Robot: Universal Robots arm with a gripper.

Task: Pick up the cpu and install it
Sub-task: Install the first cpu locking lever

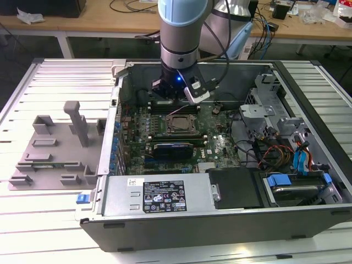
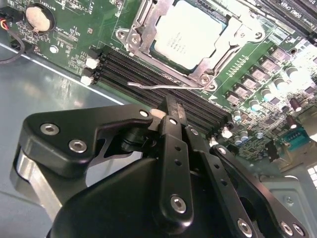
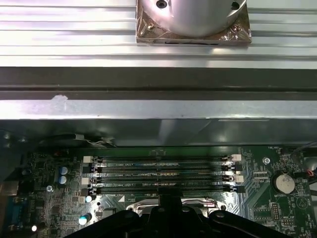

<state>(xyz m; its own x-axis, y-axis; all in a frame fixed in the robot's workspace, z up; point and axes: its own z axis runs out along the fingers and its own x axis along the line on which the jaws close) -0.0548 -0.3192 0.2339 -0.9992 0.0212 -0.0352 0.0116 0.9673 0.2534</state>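
The cpu [image 2: 190, 33], a flat square chip with a silver-white top, lies inside the metal socket frame [image 2: 141, 37] on the green motherboard [image 1: 220, 144]. In the exterior view the cpu [image 1: 179, 124] sits mid-board in the open computer case. My gripper [image 1: 171, 98] hangs just behind the socket, over the memory slots [image 3: 161, 173]. In the second wrist view the gripper [image 2: 169, 104] has its black fingers drawn together with nothing between them, a short way from the chip. A thin wire lever [image 2: 163, 85] lies along the socket's near side.
A long black card [image 1: 175, 148] lies in front of the socket. A grey fixture plate [image 1: 52, 148] rests on the slatted table at the exterior view's left. The case wall [image 1: 165, 195], drive bays [image 1: 291, 181] and loose cables [image 1: 269, 148] crowd the right.
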